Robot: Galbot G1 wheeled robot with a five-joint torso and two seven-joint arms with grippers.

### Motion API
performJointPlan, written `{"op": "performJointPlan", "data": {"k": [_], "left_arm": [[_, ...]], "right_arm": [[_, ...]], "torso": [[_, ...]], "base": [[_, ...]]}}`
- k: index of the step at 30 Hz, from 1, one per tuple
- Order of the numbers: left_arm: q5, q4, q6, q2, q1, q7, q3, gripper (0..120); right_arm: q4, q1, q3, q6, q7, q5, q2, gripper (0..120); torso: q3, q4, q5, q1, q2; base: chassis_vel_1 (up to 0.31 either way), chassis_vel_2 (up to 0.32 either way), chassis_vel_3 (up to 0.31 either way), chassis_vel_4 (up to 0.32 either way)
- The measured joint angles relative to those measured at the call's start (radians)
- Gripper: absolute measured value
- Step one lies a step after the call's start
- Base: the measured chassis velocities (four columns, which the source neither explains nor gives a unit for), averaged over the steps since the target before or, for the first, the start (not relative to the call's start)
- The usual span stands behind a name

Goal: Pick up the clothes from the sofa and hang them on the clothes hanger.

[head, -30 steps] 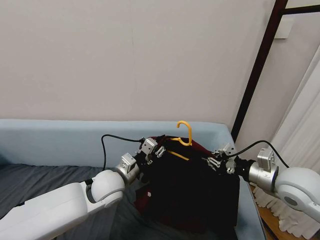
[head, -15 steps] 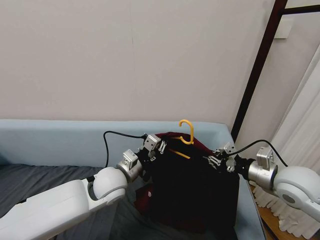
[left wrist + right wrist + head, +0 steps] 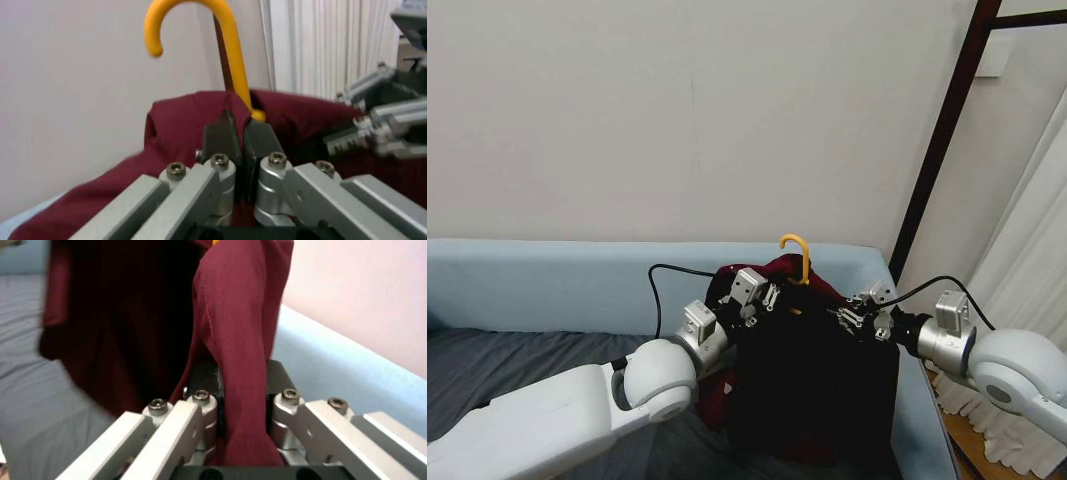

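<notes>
A dark red garment (image 3: pixel 817 390) hangs over a yellow clothes hanger (image 3: pixel 799 252), held up in front of the sofa's right end between both arms. My left gripper (image 3: pixel 765 297) is shut at the garment's collar, just below the hanger's hook. The left wrist view shows its fingertips (image 3: pixel 238 131) pinched together at the base of the yellow hook (image 3: pixel 223 30), red cloth (image 3: pixel 180 130) behind them. My right gripper (image 3: pixel 855 318) holds the other shoulder. In the right wrist view a fold of the garment (image 3: pixel 240 315) runs down between its fingers (image 3: pixel 241 380).
The light blue sofa back (image 3: pixel 547 280) runs across the view, with a grey cover (image 3: pixel 487 360) on the seat at the left. A dark slanted pole (image 3: pixel 942 140) stands at the right before a white curtain (image 3: pixel 1027 260). A plain wall is behind.
My left arm has risen and moved right, bringing its gripper closer to the hanger's hook. The garment has lifted slightly. My right gripper has shifted a little left.
</notes>
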Motion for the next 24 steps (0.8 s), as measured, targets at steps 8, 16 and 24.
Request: {"op": "performJointPlan", "data": {"k": [8, 16, 24], "left_arm": [[0.019, -0.016, -0.009, 0.046, 0.039, 0.006, -0.005, 1], [0.033, -0.025, 0.036, 0.051, -0.006, -0.007, -0.021, 32], [-0.004, -0.144, 0.016, 0.170, 0.030, 0.024, -0.036, 59]], "right_arm": [[-0.015, 0.009, 0.004, 0.000, 0.001, 0.011, 0.002, 9], [-0.008, 0.006, 0.025, -0.001, 0.013, 0.026, -0.011, 9], [-0.010, -0.013, 0.067, -0.003, 0.048, 0.062, -0.010, 9]], "torso": [[0.000, 0.0003, 0.0000, 0.000, 0.000], [0.000, -0.0003, -0.0001, 0.000, 0.000], [0.000, 0.0004, -0.0001, 0.000, 0.000]], "base": [[0.000, 0.000, 0.000, 0.000], [0.000, 0.000, 0.000, 0.000], [0.000, 0.000, 0.000, 0.000]]}}
